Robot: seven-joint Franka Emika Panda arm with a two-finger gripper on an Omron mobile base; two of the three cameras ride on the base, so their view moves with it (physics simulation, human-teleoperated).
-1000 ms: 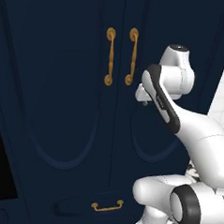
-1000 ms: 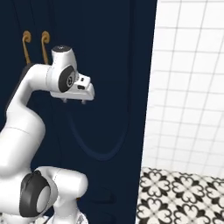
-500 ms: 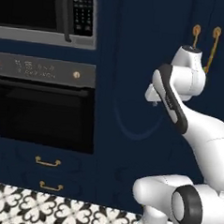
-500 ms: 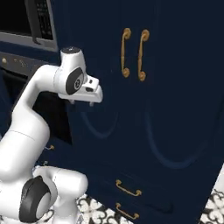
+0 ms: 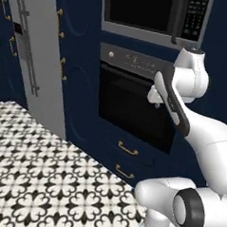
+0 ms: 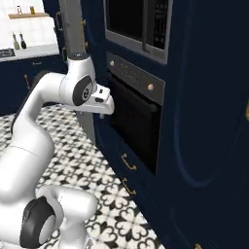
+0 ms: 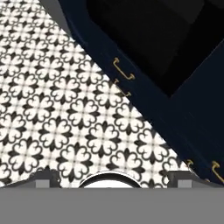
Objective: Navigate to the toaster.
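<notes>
Evidently the base has turned: the grey refrigerator (image 5: 35, 63), then wall oven (image 5: 134, 112) and microwave (image 5: 150, 15), now replace the earlier cabinet doors. Gripper (image 6: 104, 104) carried aloft, jaw state indeterminable. Toaster not sighted; navigation judged incomplete.

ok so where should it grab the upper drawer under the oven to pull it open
By its brass handle, coming straight in from the front: it is a horizontal bar standing off the flat drawer face, with room to pinch it above and below.
</notes>
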